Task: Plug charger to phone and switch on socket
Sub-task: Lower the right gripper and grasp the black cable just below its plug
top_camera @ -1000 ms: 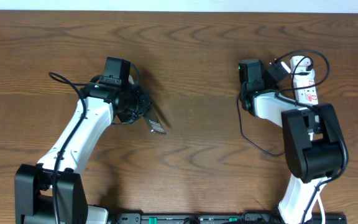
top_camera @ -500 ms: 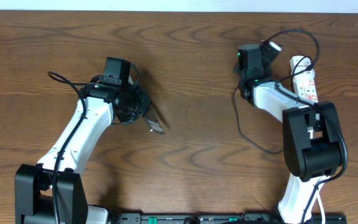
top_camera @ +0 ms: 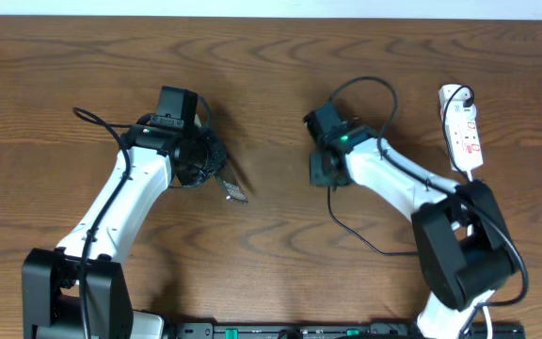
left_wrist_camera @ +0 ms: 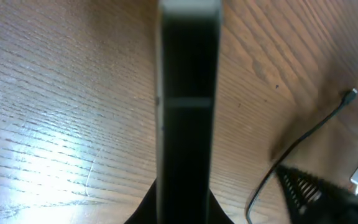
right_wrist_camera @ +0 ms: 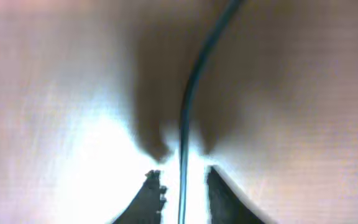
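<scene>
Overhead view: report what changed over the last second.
The right gripper swung from beside the socket leftward to mid-table. The charger cable came along with it. In the right wrist view it runs between the fingers. Unchanged: the left gripper holding the phone on edge, and the socket's place.

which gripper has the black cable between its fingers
Right gripper: the charger cable passes between its fingertips; in the left wrist view it lies to one side.
</scene>
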Tool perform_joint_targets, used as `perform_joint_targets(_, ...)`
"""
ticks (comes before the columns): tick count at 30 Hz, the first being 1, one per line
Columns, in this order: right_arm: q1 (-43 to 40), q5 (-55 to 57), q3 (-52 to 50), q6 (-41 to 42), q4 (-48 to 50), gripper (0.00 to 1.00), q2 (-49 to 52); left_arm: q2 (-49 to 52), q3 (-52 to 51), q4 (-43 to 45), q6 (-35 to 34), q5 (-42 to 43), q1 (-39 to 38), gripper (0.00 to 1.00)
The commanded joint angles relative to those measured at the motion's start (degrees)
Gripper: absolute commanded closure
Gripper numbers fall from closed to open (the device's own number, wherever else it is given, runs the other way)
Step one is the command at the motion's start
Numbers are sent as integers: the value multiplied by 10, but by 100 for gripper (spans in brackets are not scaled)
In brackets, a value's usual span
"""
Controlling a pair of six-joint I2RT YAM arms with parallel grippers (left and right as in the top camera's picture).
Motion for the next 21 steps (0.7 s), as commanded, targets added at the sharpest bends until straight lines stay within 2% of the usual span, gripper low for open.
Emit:
perform_joint_targets(1,19,-1,6,5,-11,49,-25,-5,10,2,12,-1,1,92)
perform_joint_targets(2,19,9,7,5,-3,42,-29,-5,10,3,14,-2,1,92)
perform_joint_targets(4,15,20,15,18,15,13,-33,-5,10,5,19,-2,1,92)
perform_joint_targets(5,9,24,21,39,21,13,-33,-5,10,5,19,-1,1,93)
perform_joint_targets(9,-28,52,26,126,58,26,-32,-5,10,5,18,-1,1,93)
perform_joint_targets(10,-45,63,26,149,82,34,-24,-5,10,5,18,-1,1,92)
perform_joint_targets(12,-62,63,26,171,105,42,-9,-5,10,5,18,-1,1,93)
perform_joint_targets(16,-84,58,26,222,117,44,26,-5,10,3,18,-1,1,93)
perform_joint_targets(21,-94,-7,26,215,148,44,65,-5,10,3,18,-1,1,92)
